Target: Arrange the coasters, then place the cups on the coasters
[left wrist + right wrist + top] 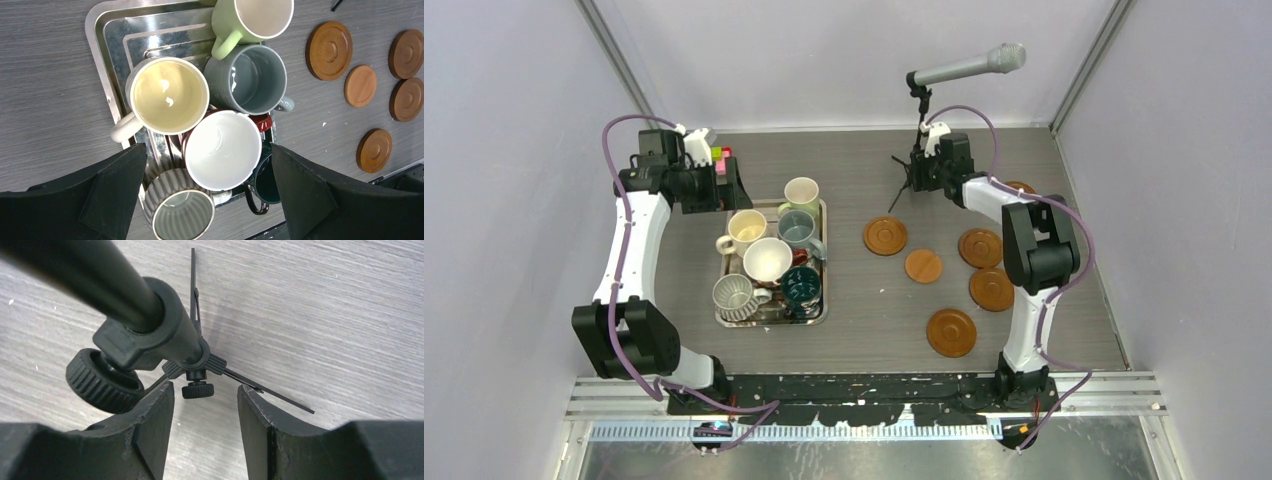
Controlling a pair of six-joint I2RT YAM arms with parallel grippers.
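While the cups (220, 150) crowd the tray (102, 45), grooved brown coasters (328, 50) lie scattered.

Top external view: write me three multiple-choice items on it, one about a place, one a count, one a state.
1. Where do the mugs stand?
A. On the coasters
B. In the steel tray
C. On the bare table
2. How many mugs are there?
A. Four
B. Eight
C. Seven
3. How is the left hand?
A. Open, holding nothing
B. Shut on the cream mug
C. Shut on a coaster
Answers: 1 B, all crowd together in the tray; 2 C, seven mugs count out; 3 A, it stands wide open above the mugs.
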